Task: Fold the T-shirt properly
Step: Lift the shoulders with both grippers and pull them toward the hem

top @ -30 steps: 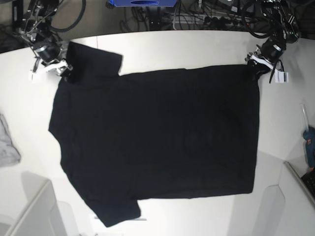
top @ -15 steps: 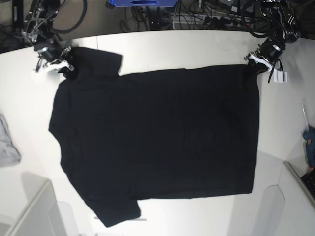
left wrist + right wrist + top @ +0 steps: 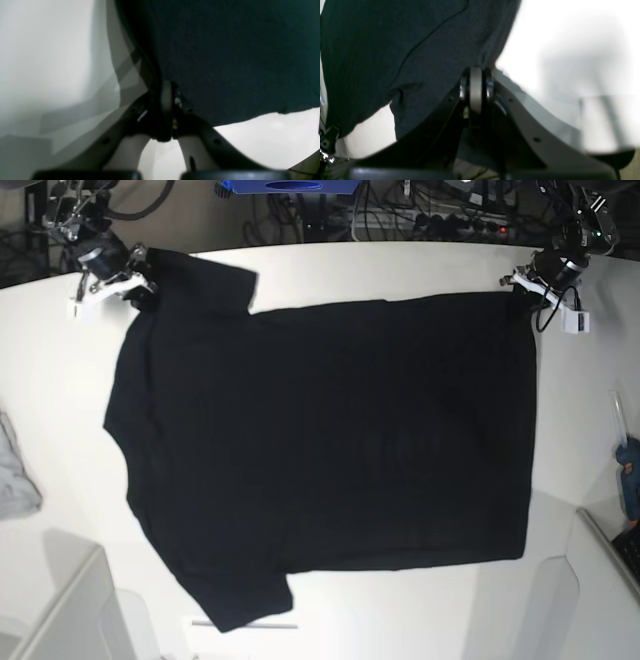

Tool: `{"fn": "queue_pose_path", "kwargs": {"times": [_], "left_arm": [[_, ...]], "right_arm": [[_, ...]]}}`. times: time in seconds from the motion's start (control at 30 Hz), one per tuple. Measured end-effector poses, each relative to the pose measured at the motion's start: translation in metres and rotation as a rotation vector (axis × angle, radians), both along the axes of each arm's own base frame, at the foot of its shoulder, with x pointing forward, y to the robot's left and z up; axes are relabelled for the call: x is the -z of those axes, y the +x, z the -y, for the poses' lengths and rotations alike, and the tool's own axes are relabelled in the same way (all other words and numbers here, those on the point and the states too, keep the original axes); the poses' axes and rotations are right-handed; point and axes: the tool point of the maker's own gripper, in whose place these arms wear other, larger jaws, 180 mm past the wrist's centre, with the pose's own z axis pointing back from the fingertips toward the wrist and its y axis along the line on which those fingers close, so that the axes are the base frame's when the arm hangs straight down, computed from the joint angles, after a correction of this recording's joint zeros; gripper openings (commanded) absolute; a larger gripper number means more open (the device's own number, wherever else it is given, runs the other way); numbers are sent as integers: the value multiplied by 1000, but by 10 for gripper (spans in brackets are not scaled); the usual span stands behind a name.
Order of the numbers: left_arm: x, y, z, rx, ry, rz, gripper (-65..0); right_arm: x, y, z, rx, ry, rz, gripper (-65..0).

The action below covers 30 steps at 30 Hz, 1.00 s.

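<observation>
The T-shirt lies spread flat on the white table, plain black side up, its long axis running across the base view: collar and sleeves toward that view's left, hem toward its right; nearly all the cloth lies on the near side of both tools, so whatever fold comes, I judge it must carry the far edge toward the near one. The right tool sits at the far corner on the view's left, at the sleeve and shoulder; its wrist camera shows the jaws clenched together with dark fabric bunched at them, so it is grasping the T-shirt there. The left tool sits at the far corner on the view's right, on the hem; its jaws are likewise pressed tight, and the cloth edge appears to run in between them, though the close view is blurred enough that the depth of the bite is uncertain. Each arm is thus nearer its own corner, the two well apart along the shirt's far edge, which lies stretched between them; the near sleeve lies untouched on the table; a small grey cloth lies apart at the view's left margin.
</observation>
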Motion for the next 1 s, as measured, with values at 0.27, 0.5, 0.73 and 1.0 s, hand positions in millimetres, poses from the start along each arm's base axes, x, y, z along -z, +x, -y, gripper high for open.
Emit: {"fn": "queue_pose_path", "kwargs": {"times": [0.27,0.5,0.73,1.0], "left_arm": [[-5,-20,4,49,46,-42,-650],[-10,-40,6,74,70,-72,-650],[-17,-48,11,95,84,-74,-650],[-40,-32,18,133,118,-4,-650]], "right_arm": [[-6,-29,-7,-33,-32,-49,-650],[-13,-48,-8,-67,-68,-95,-650],[-15,-53,-15,-63,-58,-97,-650],[-46,-23,-18,-97,-99,16,-650]]}}
